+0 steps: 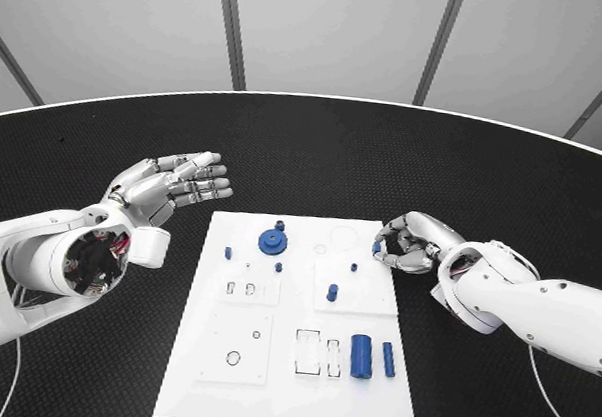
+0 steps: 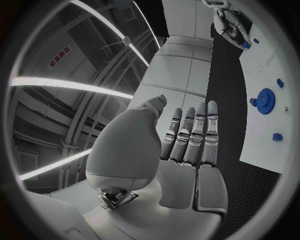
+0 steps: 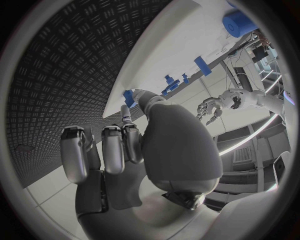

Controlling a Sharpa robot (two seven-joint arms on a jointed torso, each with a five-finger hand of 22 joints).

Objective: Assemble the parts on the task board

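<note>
Right hand [image 1: 411,245] pinches a small blue part [image 3: 129,96] at the task board [image 1: 211,380] edge; left hand [image 1: 173,183] hovers empty, fingers apart.

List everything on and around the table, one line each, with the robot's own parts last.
Black textured table: one, black, under everything.
White flat task board: one, white, in the middle of the table.
Blue toothed gear part: one, blue, on the board's far half.
Small blue peg parts: several, blue, scattered over the board's far and middle area.
Large blue cylinder part: one, blue, lying on the board's near right area.
Thin blue cylinder part: one, blue, lying just right of the large cylinder.
Left hand: one, silver, fingers stretched out, off the board's left edge, holding nothing.
Right hand: one, silver, fingers curled at the board's far right edge, with a small blue part at its fingertips.
</note>
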